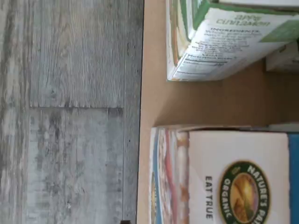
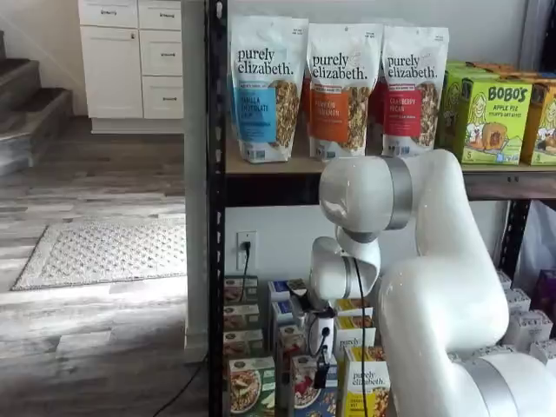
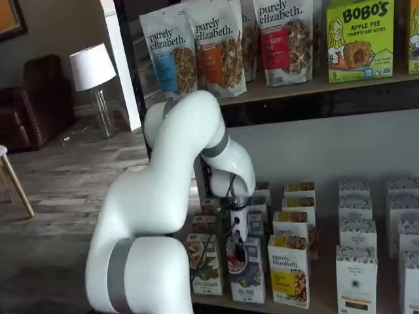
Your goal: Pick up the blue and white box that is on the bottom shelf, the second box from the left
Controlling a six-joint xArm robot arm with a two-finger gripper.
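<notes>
Nature's Path carton top (image 1: 238, 179) shows at the lower right of the wrist view, at the bottom shelf (image 1: 154, 93) edge, green-fronted carton (image 1: 219, 42) alongside. In both shelf views the tool (image 2: 322, 367) hangs directly above the blue and white box (image 2: 313, 391), front row, fingers apparently spread, poised over its upright top.

The arm (image 3: 177, 196) bends down, its fingers (image 3: 239, 250) apparently spread wide.

The jaws (image 2: 321, 375) hang just above the blue and white box (image 2: 314, 393) (bottom shelf (image 2: 217, 382), front row).
</notes>
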